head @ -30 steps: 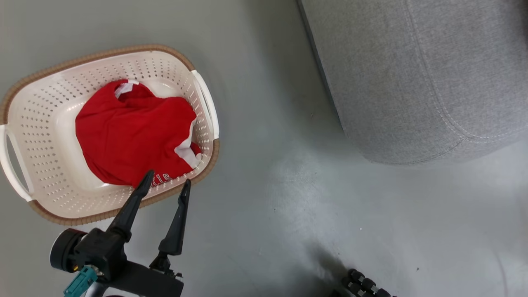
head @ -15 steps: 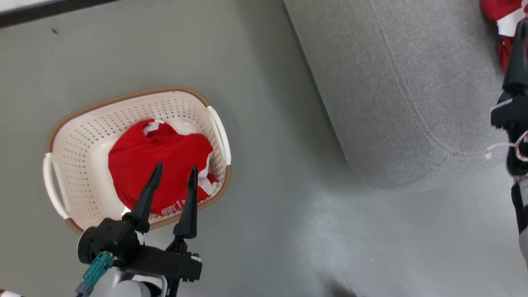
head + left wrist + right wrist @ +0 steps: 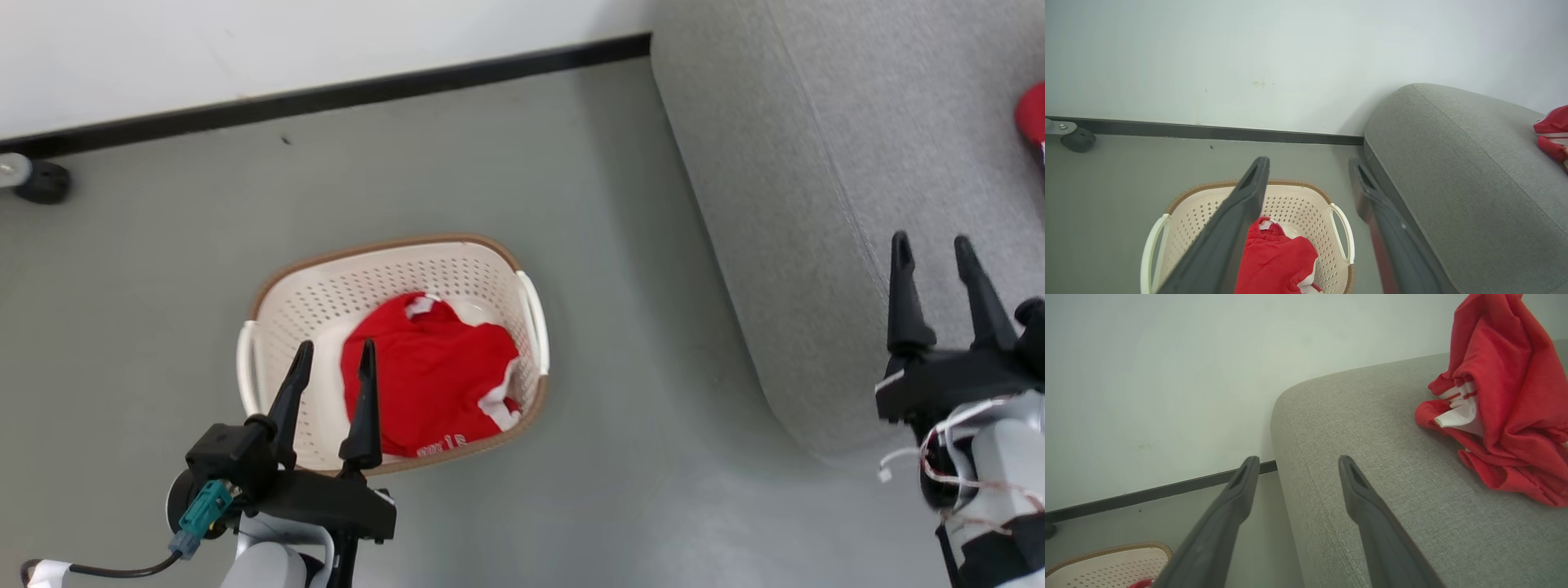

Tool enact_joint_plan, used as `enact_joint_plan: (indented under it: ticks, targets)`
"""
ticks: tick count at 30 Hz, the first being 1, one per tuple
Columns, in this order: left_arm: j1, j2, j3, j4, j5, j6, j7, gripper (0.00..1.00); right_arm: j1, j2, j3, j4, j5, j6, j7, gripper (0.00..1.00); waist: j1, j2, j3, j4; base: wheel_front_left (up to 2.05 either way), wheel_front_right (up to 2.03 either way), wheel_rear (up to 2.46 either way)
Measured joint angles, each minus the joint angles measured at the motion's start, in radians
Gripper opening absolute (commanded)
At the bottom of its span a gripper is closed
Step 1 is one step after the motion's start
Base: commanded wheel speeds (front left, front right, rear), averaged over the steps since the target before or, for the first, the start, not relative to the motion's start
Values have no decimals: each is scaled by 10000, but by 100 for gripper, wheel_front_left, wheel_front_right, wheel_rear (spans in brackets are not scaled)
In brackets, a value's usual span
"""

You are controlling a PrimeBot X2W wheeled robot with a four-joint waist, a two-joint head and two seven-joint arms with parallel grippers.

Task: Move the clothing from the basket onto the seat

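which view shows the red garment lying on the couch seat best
The right wrist view: the red garment lies crumpled on the seat, its folds and white striped trim plain. The head view catches a red sliver at the right edge; the left wrist view a small part.

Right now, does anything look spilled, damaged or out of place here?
Nothing stands out. One red garment lies crumpled in the upright basket on the floor; a second garment is heaped on the seat. The left gripper and right gripper are open, holding nothing.
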Motion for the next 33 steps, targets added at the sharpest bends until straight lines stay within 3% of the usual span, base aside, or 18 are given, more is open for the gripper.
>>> enact_joint_plan:
  ticks: [13, 23, 33]
  targets:
    - [477, 25, 382, 1411, -2, -23, -69, 100, 1962, 428, 414, 201, -249, 40, 2, 100, -1, -1, -1913, 1382, 0, 0, 0]
    - [1236, 136, 884, 1404, 8, 65, -73, 100, 2411, 614, 970, -138, -430, 54, 2, 100, 0, -1, -3224, 2087, 0, 0, 0]
    - [1459, 73, 1143, 1256, 86, 150, -73, 100, 2748, 656, 1093, -407, -428, 56, 2, 100, 0, 0, -3697, 2517, 0, 0, 0]
